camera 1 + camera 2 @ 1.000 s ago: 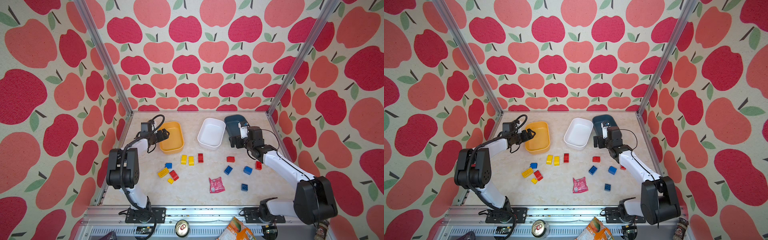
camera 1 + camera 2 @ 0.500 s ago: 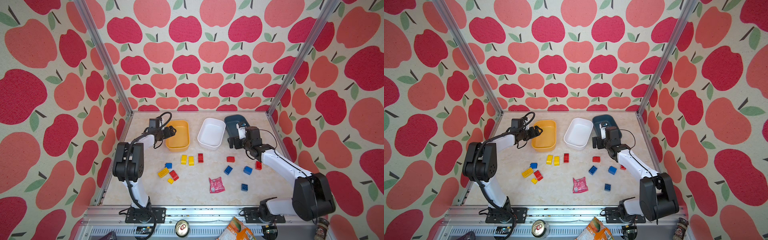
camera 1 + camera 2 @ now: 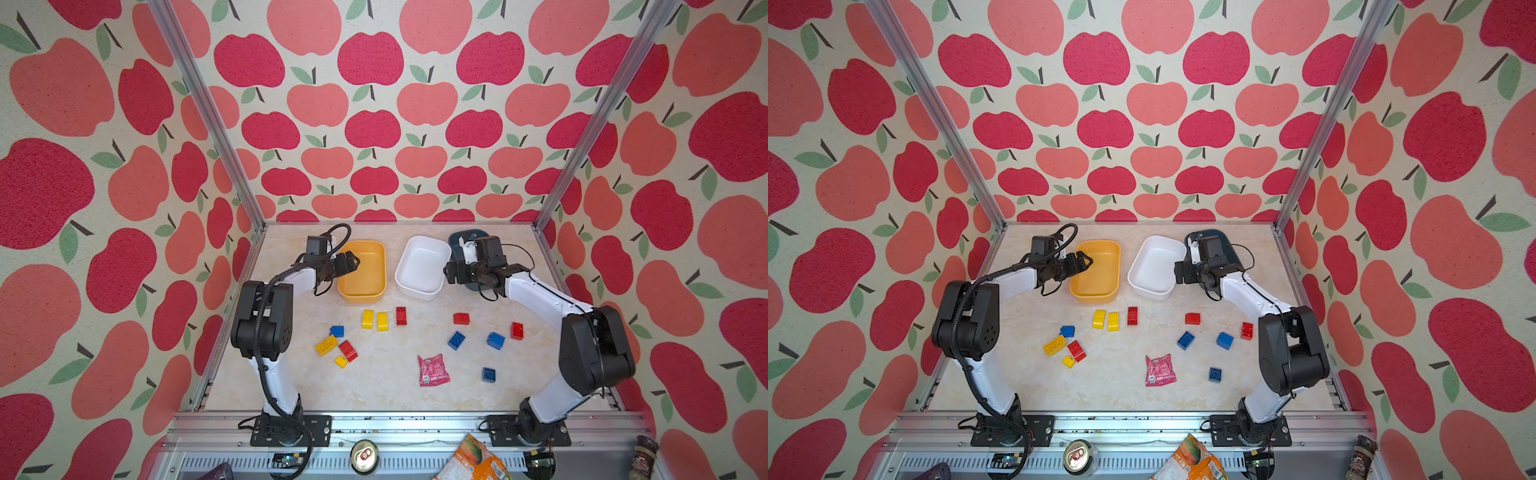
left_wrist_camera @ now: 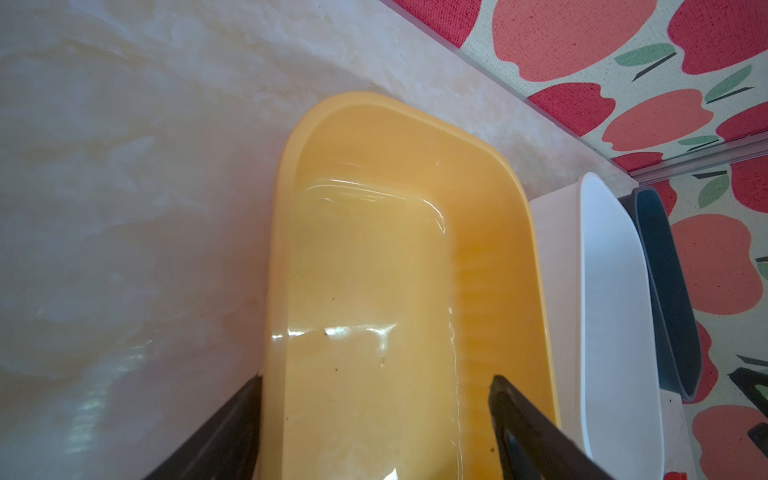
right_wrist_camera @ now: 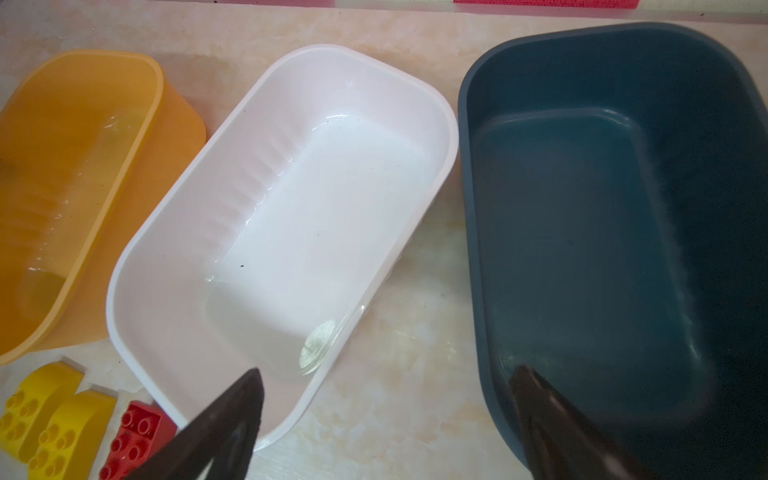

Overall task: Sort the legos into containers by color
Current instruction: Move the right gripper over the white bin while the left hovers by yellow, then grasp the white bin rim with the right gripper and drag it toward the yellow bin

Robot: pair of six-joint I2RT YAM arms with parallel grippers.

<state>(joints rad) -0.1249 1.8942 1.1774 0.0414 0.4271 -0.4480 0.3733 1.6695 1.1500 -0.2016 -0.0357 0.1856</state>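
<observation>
Three empty containers stand in a row at the back: a yellow-orange bin (image 3: 365, 266) (image 3: 1100, 270) (image 4: 374, 249), a white bin (image 3: 422, 266) (image 3: 1154, 266) (image 5: 316, 199) and a dark blue-grey bin (image 3: 461, 239) (image 5: 582, 208). Several legos lie loose in front of them: two yellow (image 3: 368, 319) beside a red one (image 3: 401, 316), a mixed cluster at the left (image 3: 348, 350), red (image 3: 461, 318) and blue (image 3: 495, 340) ones at the right. My left gripper (image 3: 351, 262) (image 4: 376, 378) is open, straddling the yellow bin's left wall. My right gripper (image 3: 449, 272) (image 5: 387, 369) is open over the gap between the white and dark bins.
A crinkled pink snack packet (image 3: 432, 370) lies among the right-hand bricks. The apple-patterned walls and metal posts close in the floor on three sides. A can (image 3: 364, 456) and an orange packet (image 3: 469, 461) lie beyond the front rail.
My left gripper has swung right, still over the yellow bin's left rim, and the bin has slid a little right. My right gripper has drifted left toward the white bin.
</observation>
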